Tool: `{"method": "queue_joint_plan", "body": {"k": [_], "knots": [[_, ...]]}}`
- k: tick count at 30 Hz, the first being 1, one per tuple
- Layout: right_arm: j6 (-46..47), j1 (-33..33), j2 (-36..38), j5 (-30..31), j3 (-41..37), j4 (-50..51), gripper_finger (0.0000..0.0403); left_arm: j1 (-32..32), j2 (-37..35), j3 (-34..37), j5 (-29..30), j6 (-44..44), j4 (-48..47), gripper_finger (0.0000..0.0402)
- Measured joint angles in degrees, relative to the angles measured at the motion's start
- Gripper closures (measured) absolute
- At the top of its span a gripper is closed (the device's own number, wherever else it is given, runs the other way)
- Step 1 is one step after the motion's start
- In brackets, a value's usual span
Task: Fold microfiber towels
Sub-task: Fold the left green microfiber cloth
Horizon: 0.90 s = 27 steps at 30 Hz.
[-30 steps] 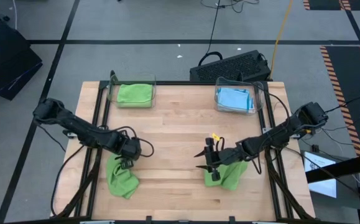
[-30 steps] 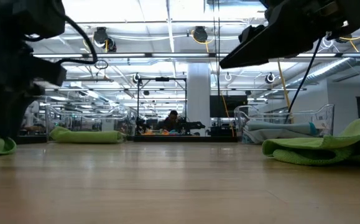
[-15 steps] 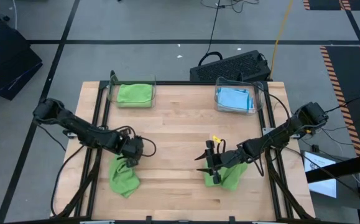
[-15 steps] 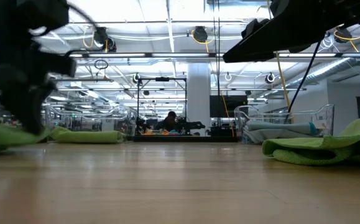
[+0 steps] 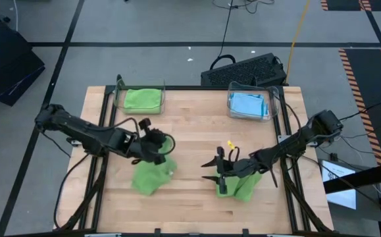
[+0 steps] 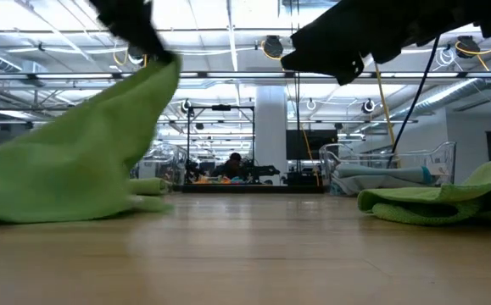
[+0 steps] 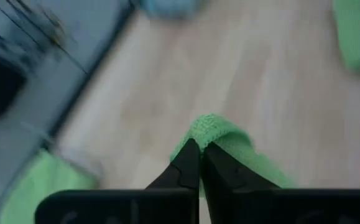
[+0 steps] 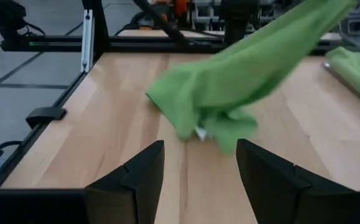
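So the lime green towel point(image 5: 152, 176) on the left half of the table just got picked up: a second ago it was a crumpled lump lying near the front left edge, and now one corner is up off the wood and the whole cloth has been dragged toward the middle, trailing down from the pinch point. The left gripper point(image 5: 158, 146) is what did it; its jaws were partway open a moment back and are now clamped tight on that corner, which the left wrist view shows clearly with green fabric poking out between the fingertips. I'd say that means it's pulling the towel out to spread it flat before any fold happens. The right gripper point(image 5: 218, 172) hasn't really budged, hovering near the second green towel point(image 5: 246, 185) by the front right with its jaws spread wide and nothing in them. At the back, one clear bin point(image 5: 120, 99) holds a green towel and the other bin point(image 5: 276, 99) holds a blue one.
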<state>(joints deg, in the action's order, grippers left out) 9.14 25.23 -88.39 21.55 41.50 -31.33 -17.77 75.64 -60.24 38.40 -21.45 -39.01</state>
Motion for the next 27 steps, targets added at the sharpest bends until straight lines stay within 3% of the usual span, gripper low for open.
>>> {"method": "queue_joint_plan", "body": {"k": [4,10,15,20,27], "knots": [[-2.42,-0.6,-2.63,1.19,0.0,-4.63,0.0211,0.12,-0.02,-2.99,5.16,9.58,11.27,0.0385],[-1.74,-3.86,-5.86,0.87,0.0,-6.23,0.0206,0.12,-0.04,-4.13,3.41,21.1,24.81,0.0396],[2.4,-6.72,-10.3,0.77,0.0,-4.53,0.0177,0.12,-0.04,-4.13,3.22,21.81,25.81,0.0382],[6.38,-8.35,-14.75,0.98,0.0,-4.08,0.0145,0.03,-0.04,-4.13,3.19,20.87,25.62,0.0396],[7.99,-9.45,-15.92,2.62,0.0,-3.5,0.0129,0.01,-0.04,-4.13,3.3,20.08,25.6,0.0382]]}}
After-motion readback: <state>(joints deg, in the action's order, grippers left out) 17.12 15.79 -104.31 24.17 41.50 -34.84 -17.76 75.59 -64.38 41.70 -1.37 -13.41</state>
